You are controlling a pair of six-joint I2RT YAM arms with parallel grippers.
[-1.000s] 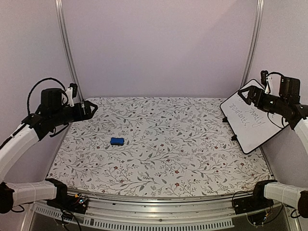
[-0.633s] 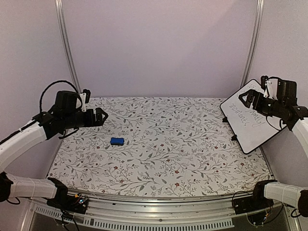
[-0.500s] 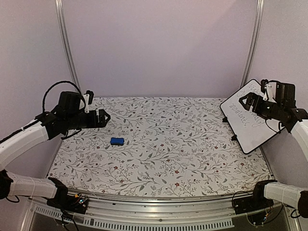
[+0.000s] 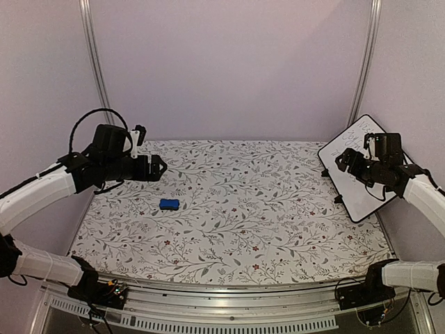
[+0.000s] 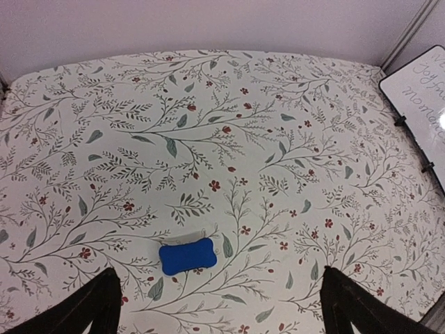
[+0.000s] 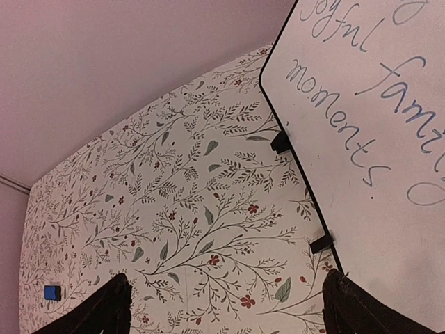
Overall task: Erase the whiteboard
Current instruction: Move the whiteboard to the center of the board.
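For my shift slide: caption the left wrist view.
Open left gripper hangs above the floral table, blue eraser just ahead, the written-on whiteboard at the far right edge.

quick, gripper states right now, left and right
Left gripper: open, holding nothing.
Right gripper: open, holding nothing, at the whiteboard.

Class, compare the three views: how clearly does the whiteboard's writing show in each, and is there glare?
Top external view: soft, even light; the whiteboard shows tiny writing, partly behind the right arm. Left wrist view: board cut by the right edge, letters readable. Right wrist view: writing large, sharp, no glare.
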